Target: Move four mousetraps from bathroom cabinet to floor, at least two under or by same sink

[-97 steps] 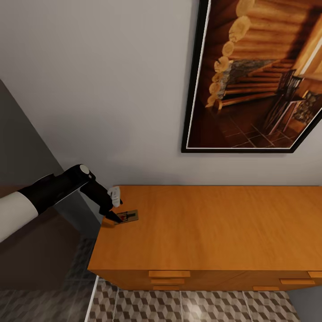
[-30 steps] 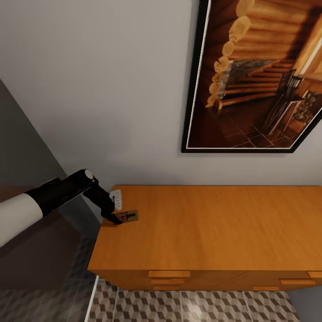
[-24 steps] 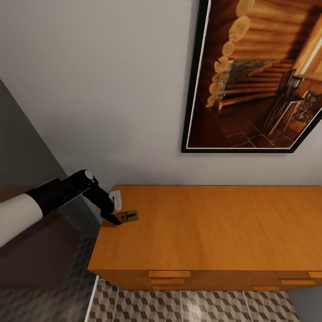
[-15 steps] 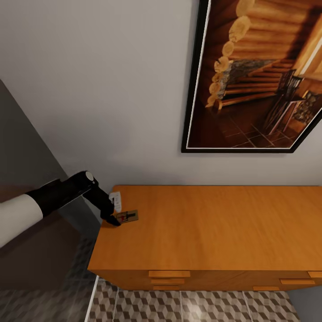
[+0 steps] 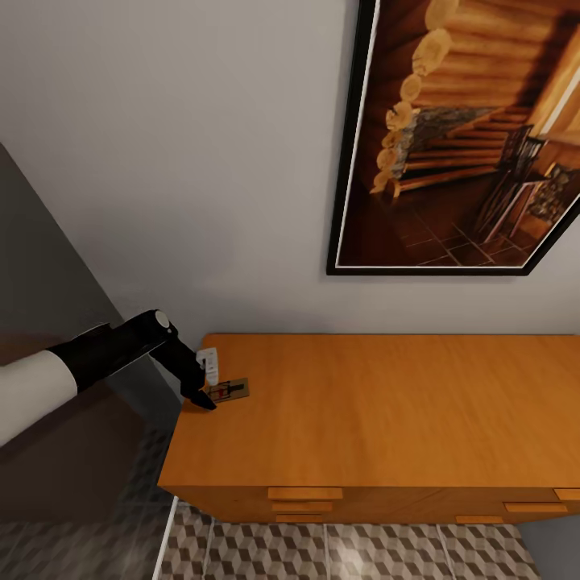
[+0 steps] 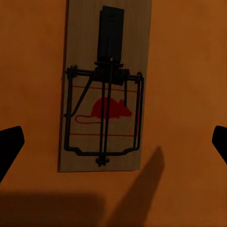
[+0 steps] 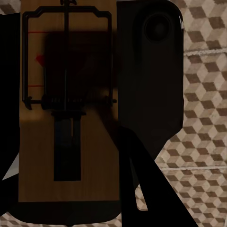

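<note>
A small flat brown wooden mousetrap (image 5: 229,391) lies on top of the wide orange wooden cabinet (image 5: 387,419), near its left back corner. The black left gripper (image 6: 113,146) hangs over it, fingers spread wide apart, touching nothing. The right gripper (image 7: 71,118) is clamped on another wooden mousetrap (image 7: 66,156) above the cube-patterned floor tiles (image 7: 203,142); dark shadow hides much of that trap.

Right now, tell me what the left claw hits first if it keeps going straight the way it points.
The mousetrap lying flat on the cabinet top. The left claw points down at it, open, fingers either side.
</note>
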You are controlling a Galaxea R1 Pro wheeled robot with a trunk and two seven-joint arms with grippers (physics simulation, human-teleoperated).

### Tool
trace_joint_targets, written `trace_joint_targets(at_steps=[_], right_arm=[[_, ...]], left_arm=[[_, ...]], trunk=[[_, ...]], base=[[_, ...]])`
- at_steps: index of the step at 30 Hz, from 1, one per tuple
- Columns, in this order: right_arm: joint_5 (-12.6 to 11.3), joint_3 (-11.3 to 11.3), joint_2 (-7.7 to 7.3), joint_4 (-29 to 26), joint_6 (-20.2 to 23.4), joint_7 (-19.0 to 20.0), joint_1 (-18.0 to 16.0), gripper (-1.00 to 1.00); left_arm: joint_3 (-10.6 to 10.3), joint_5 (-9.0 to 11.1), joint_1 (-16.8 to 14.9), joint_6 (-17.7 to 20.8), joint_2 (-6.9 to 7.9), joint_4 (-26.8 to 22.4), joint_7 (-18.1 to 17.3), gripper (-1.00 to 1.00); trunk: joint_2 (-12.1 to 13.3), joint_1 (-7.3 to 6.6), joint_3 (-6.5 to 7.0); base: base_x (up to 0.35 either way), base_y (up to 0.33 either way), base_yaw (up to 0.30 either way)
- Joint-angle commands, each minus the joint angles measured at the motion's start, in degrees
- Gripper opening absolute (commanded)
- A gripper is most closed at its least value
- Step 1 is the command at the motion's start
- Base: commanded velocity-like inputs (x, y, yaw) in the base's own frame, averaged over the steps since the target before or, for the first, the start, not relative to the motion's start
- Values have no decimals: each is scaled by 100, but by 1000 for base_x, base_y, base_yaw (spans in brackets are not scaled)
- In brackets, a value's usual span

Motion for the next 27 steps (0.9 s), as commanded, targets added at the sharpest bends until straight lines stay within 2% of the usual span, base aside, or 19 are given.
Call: trace_joint_targets(at_steps=[1, 27], right_arm=[[-74, 48, 0, 6, -24, 10, -4, -100], [-83, 42, 0, -3, -24, 18, -4, -100]], left_arm=[[-28, 52, -12, 50, 5, -6, 12, 100], [-31, 52, -12, 50, -16, 108, 12, 100]], trunk=[[-11, 3, -10], [-11, 3, -17]], base=[[0, 0, 0], [0, 0, 0]])
